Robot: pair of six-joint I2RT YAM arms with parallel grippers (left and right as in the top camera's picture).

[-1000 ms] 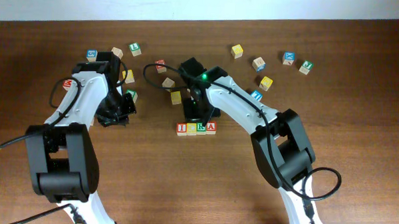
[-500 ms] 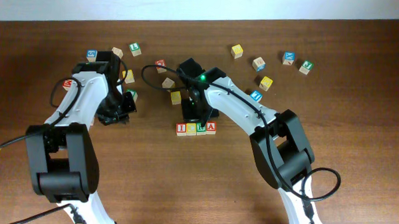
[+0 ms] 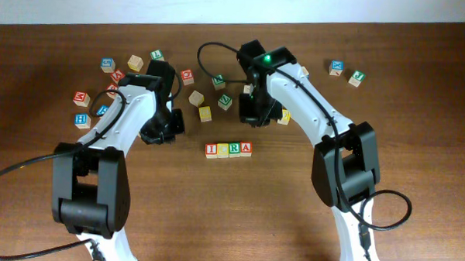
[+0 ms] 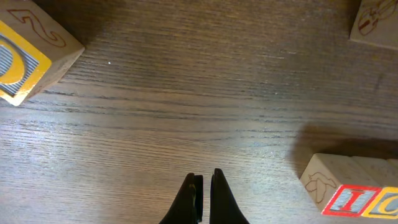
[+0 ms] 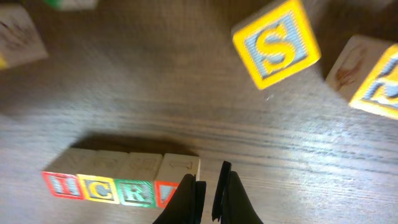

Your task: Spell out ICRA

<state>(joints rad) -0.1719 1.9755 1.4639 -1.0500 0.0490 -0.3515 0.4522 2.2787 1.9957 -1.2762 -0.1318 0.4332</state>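
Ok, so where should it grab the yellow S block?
Come straight down on the S block and pinch two opposite side walls. It lies flat, letter up, so those sides are upright and parallel. Probably pick the pair not facing the neighbouring block, which sits close beside it.

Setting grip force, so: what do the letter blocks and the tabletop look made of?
Blocks: probably pale bare wood, with faint grain on the plain faces and letters painted or printed in color. Tabletop: dark brown wood or wood-look laminate, matte, with long grain lines; I cannot tell which.
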